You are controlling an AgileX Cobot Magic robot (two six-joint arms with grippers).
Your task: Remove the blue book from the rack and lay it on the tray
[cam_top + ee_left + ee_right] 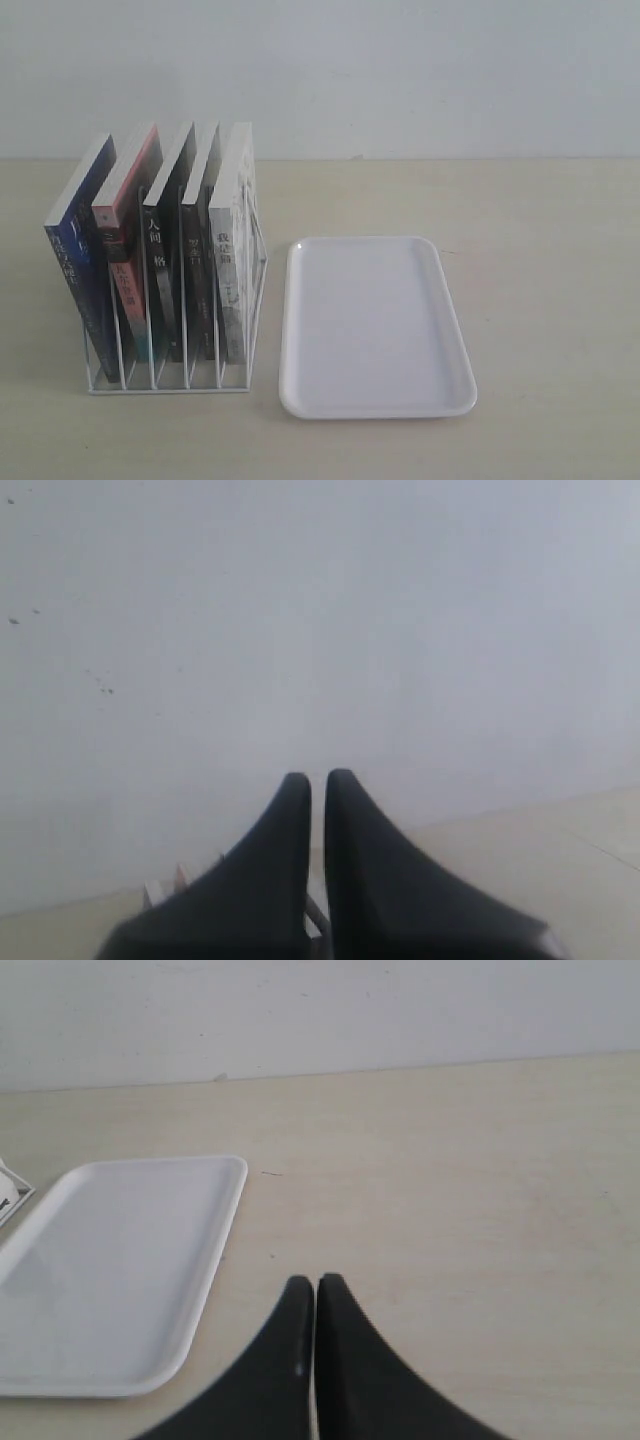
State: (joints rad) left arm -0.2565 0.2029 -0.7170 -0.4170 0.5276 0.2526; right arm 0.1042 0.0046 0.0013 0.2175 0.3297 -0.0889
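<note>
Nothing is done yet: the blue book (78, 235) stands in the end slot of the rack (170, 386), farthest from the empty tray (372, 330), short of the far edge of the bench (540, 300). The left claw (317, 780) and right claw (316, 1282) are closed, holding nothing.

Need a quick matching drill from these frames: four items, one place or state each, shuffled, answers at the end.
Column one
1. blue book
2. white-spined book
3. tray
4. left gripper

Column two
A. shut, holding nothing
B. in the slot of the rack nearest the tray
C. flat on the table, nothing on it
D. in the rack slot farthest from the tray

Pairs: 1-D, 2-B, 3-C, 4-A
</note>
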